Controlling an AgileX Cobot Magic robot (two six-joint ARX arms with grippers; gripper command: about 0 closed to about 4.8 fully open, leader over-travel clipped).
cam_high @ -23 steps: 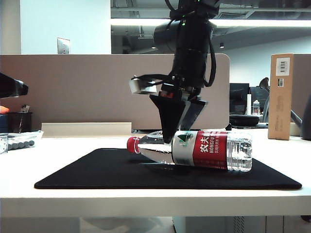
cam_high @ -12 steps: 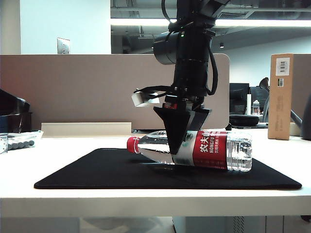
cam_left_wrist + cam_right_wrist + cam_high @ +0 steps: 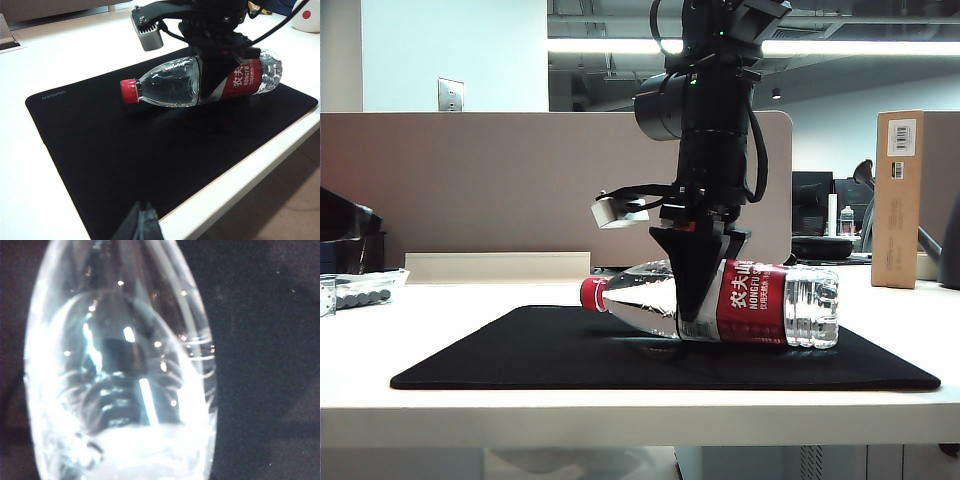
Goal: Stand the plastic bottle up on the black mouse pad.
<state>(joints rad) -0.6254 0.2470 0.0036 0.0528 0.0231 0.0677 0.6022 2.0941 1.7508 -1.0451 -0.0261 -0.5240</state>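
Exterior view: my right gripper (image 3: 698,305), centre frame, straddles the plastic bottle (image 3: 715,303) where clear shoulder meets label. My fingers (image 3: 692,275) have drawn in against its sides; I judge this a grip just forming, not yet proven. The bottle lies on its side on the black mouse pad (image 3: 520,350), red cap pointing to the frame's left, base to the right, and seems slightly raised at the base end. To do this step well I should squeeze firmly enough that the smooth plastic cannot slip, lift clear of the pad, then swing the base down and set it flat before letting go. Grabbing near the shoulder leaves the heavier, water-filled body free to sag, so a slow rotation looks wise.

Left wrist view: the bottle (image 3: 200,82) sits in the upper middle of the frame, on the pad (image 3: 100,150), with the right gripper (image 3: 212,85) clamped across it. My left gripper (image 3: 140,225) shows only as dark tips at the bottom edge, close together and holding nothing, well apart from the bottle.

Right wrist view: the bottle (image 3: 120,375) fills the left and centre of the frame, clear, ribbed, glaring with reflected light, black pad (image 3: 270,365) behind. My own fingers are not visible here.
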